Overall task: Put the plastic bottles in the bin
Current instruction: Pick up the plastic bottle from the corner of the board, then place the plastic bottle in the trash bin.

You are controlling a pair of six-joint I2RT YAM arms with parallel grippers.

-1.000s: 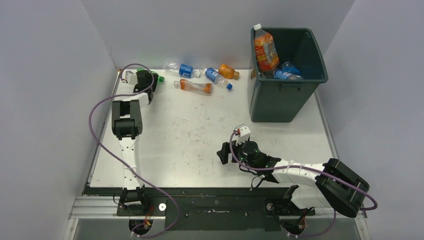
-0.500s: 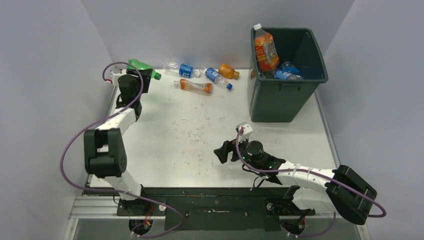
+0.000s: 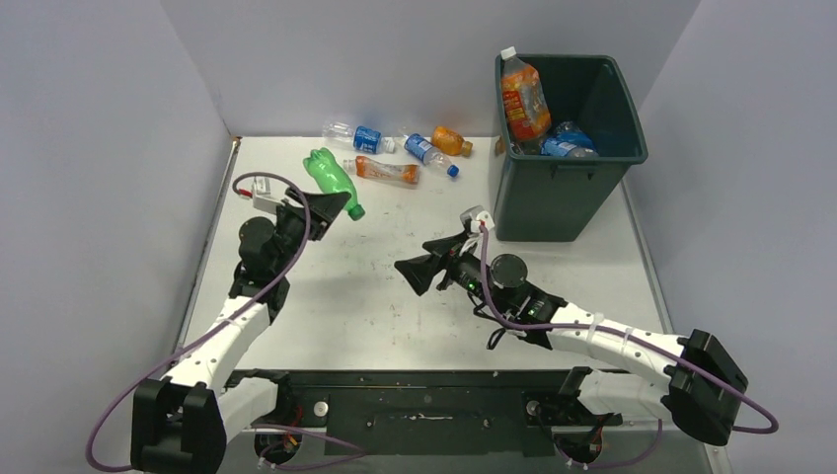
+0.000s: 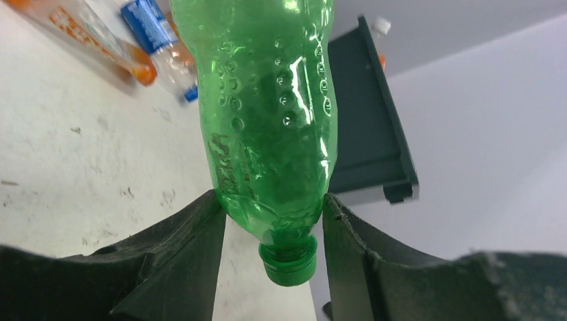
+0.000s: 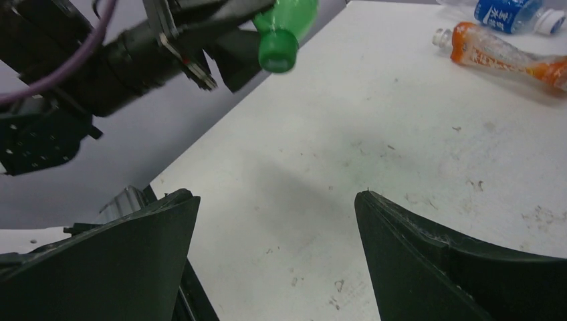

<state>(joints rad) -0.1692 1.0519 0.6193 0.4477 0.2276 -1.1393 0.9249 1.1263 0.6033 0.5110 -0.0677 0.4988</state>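
Bottles [image 3: 395, 153] lie in a loose row on the table [image 3: 395, 316], beyond both grippers, and several more sit in the bin [image 3: 553, 202]. In the top view the left gripper [image 3: 331, 205] holds a green bottle [image 3: 329, 176] clear of the table, its cap end turned toward the right gripper [image 3: 415, 272]. The right gripper stands wide and empty facing it, with the bin off to its far right. This looks like a handover being set up. The bin is well away from the left gripper, so a throw or a stretch from there would likely miss.

From the left wrist, the fingers [image 4: 194, 247] pinch the green bottle [image 4: 274, 114] on its narrowing shoulder, just above the cap [image 4: 287, 262], and the long body juts out ahead. A grip on a taper of thin plastic may slide, or the bottle may swing under its own weight. The bin [image 4: 364, 134] is ahead to the right, well apart.

From the right wrist, the right gripper [image 5: 277, 200] is spread wide with nothing between its jaws. The cap [image 5: 277, 48] hangs ahead and above. Closing on the cap alone would give a poor hold. If the left lets go early, the bottle would drop and roll. Coming in too straight could knock the two grippers together. An orange bottle [image 5: 501, 53] lies ahead to the right.
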